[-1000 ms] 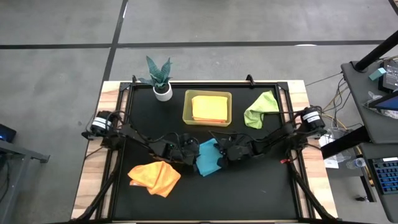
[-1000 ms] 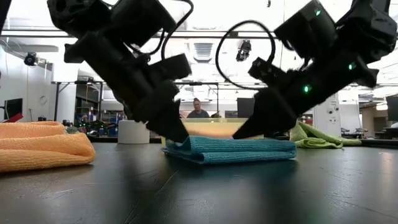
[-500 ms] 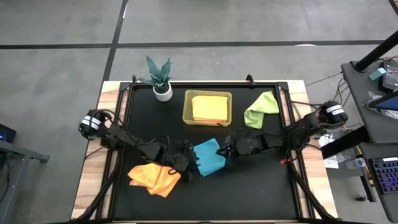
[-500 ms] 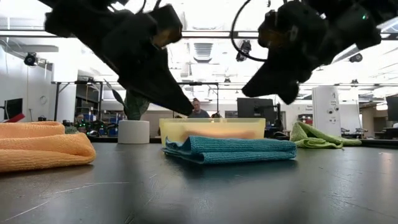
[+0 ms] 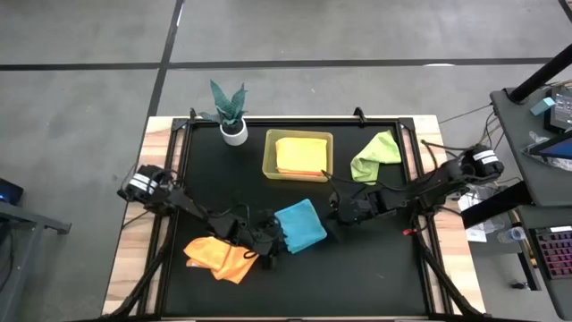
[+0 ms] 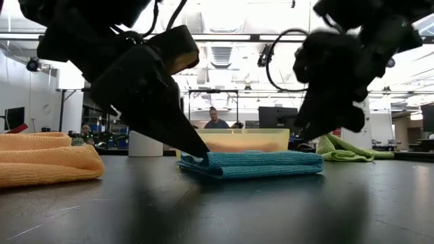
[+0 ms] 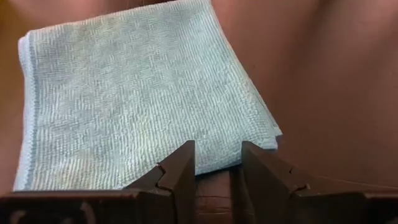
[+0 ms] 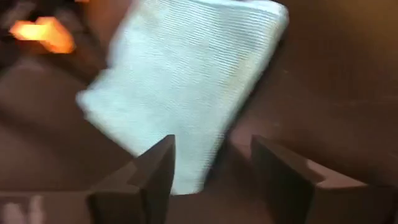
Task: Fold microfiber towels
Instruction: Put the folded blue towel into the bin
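Observation:
A teal blue towel [image 5: 300, 226] lies folded flat in the middle of the black table [image 5: 375, 268]. My left gripper [image 5: 271, 240] is open, with its fingertips [image 7: 185, 154] at the towel's near left edge [image 6: 198, 160]. My right gripper [image 5: 334, 213] hangs open above the towel's right end [image 6: 308, 132] and touches nothing. An orange towel [image 5: 221, 255] lies crumpled at the near left. A lime green towel [image 5: 375, 156] lies bunched at the far right. Another orange-yellow towel [image 5: 300, 153] lies folded in the bin. My left gripper slants down at the teal towel's folded edge [image 7: 214, 163] from the table's near left. Both fingertips stand over that edge with a gap between them. I cannot tell whether they touch the cloth. The towel lies flat on the table.
The translucent yellow-green bin [image 5: 269, 161] stands at the far middle. A small potted plant [image 5: 229, 112] stands at the far left. A black frame [image 5: 176, 179] rims the table. A person [image 6: 215, 120] sits in the room far behind. Bare table lies near and to the right.
My right gripper has lifted off the teal towel, risen, rolled, and drawn back toward the table's right edge. My left gripper has swung toward the near edge and come down at the towel's edge. The towel lies folded, uncovered.

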Robot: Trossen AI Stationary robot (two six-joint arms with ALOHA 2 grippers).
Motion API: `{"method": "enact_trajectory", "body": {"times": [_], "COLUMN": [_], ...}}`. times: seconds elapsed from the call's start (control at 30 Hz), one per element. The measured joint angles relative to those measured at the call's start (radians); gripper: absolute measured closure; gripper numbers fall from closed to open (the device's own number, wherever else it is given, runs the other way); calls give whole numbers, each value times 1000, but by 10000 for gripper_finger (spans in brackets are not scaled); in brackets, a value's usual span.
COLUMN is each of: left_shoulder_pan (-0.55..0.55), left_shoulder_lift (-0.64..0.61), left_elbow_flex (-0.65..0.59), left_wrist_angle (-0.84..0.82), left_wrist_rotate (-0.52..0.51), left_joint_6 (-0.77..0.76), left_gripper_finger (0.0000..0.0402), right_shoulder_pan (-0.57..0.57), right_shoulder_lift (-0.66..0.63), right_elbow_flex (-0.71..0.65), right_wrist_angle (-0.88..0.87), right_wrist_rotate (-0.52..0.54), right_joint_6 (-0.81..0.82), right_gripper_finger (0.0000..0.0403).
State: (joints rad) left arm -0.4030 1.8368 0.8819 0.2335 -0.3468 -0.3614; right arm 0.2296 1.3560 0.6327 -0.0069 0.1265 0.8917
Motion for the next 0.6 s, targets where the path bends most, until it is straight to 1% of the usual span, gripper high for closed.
{"method": "enact_trajectory", "body": {"times": [0.13,0.3,0.47,0.6], "left_shoulder_pan": [-1,-2,-2,-2], "left_shoulder_lift": [5,5,6,7], "left_elbow_flex": [-4,-4,-5,-6], "left_wrist_angle": [1,25,30,40], "left_wrist_rotate": [0,0,-1,-1], "left_joint_6": [-1,-1,-1,0], "left_gripper_finger": [286,286,286,286], "right_shoulder_pan": [-45,-105,-129,-129], "right_shoulder_lift": [53,100,148,192], "right_elbow_flex": [0,0,0,0], "right_wrist_angle": [34,94,175,254], "right_wrist_rotate": [-9,-81,-122,-147], "right_joint_6": [-3,-37,-52,-55], "right_gripper_finger": [174,149,136,137]}}
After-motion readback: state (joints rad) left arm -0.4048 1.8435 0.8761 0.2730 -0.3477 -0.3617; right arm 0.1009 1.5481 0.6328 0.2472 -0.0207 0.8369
